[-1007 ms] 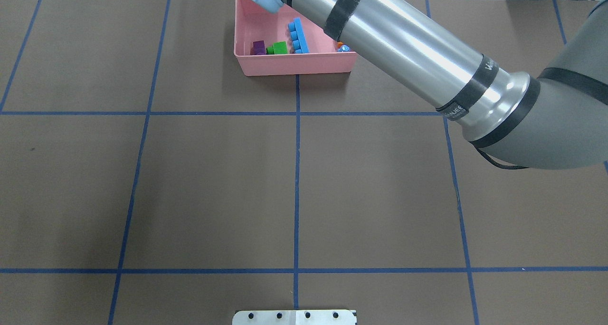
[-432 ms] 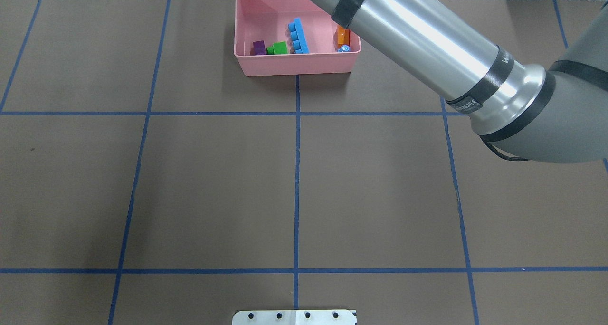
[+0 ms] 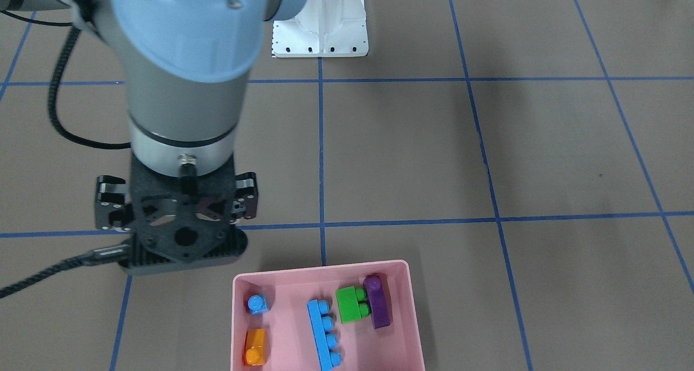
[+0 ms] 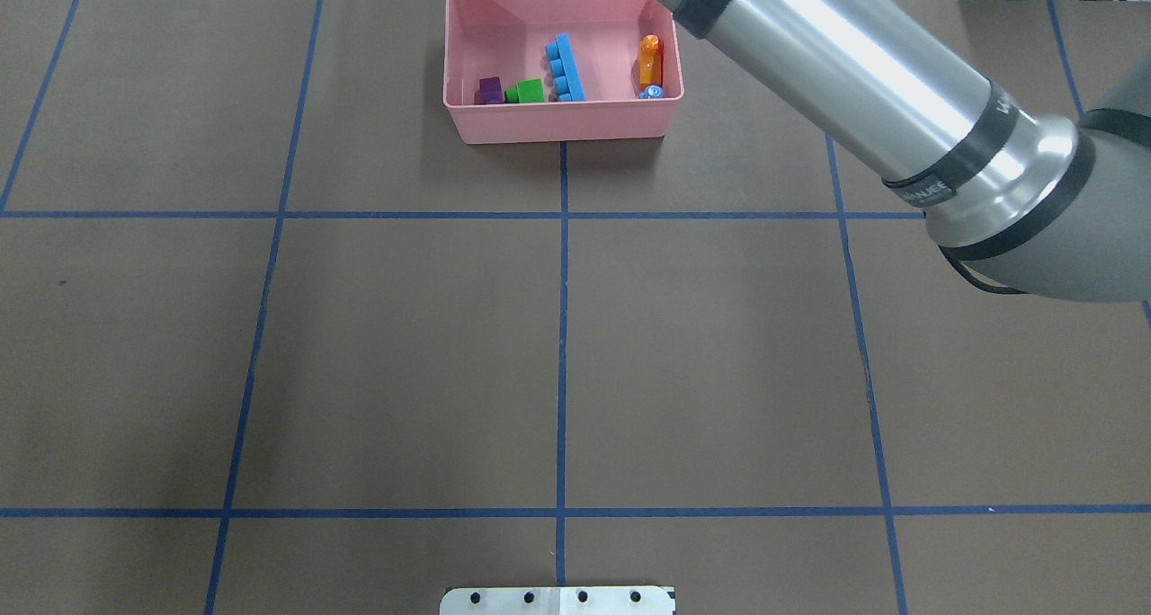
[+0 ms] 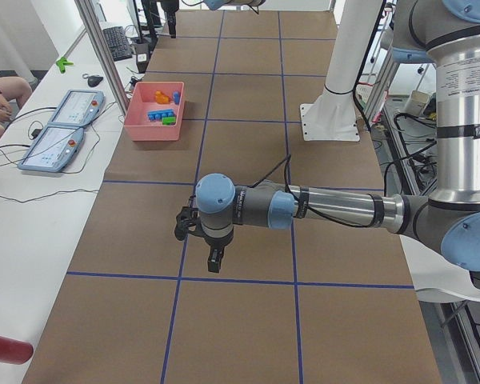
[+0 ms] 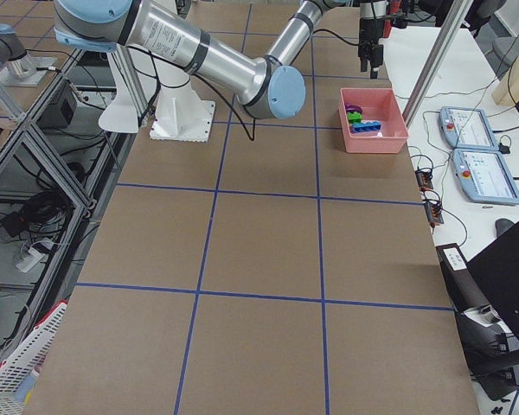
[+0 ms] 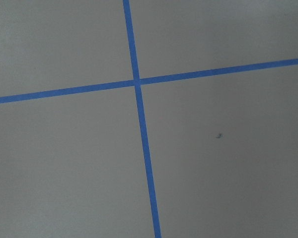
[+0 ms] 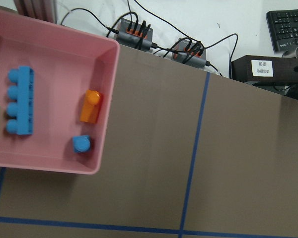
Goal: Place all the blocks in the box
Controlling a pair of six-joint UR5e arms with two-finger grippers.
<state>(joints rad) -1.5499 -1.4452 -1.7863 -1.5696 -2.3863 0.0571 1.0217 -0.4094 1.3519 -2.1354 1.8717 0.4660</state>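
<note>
All the blocks lie inside the pink box [image 3: 320, 268]. The orange one [image 3: 255, 347] and the tiny blue one [image 3: 257, 304] are at one end. The long blue block [image 3: 324, 333] is in the middle. The green block [image 3: 351, 304] touches the purple one [image 3: 377, 300]. My right gripper [image 3: 179, 227] hangs above the table just outside the box's corner nearest the tiny blue block; its linkages are spread wide and it holds nothing. My left gripper [image 5: 214, 260] shows only in the exterior left view, far from the box [image 5: 152, 128]; whether it is open or shut I cannot tell.
The white robot base [image 3: 320, 29] stands at the table's robot side. Two tablets [image 5: 60, 132] and cables lie on a side table beyond the box. A person's arm [image 5: 0, 88] rests at that table's edge. Blue tape lines cross the brown table.
My right arm has swung to the right, off the box, uncovering the orange and tiny blue blocks. The blocks have not moved.
</note>
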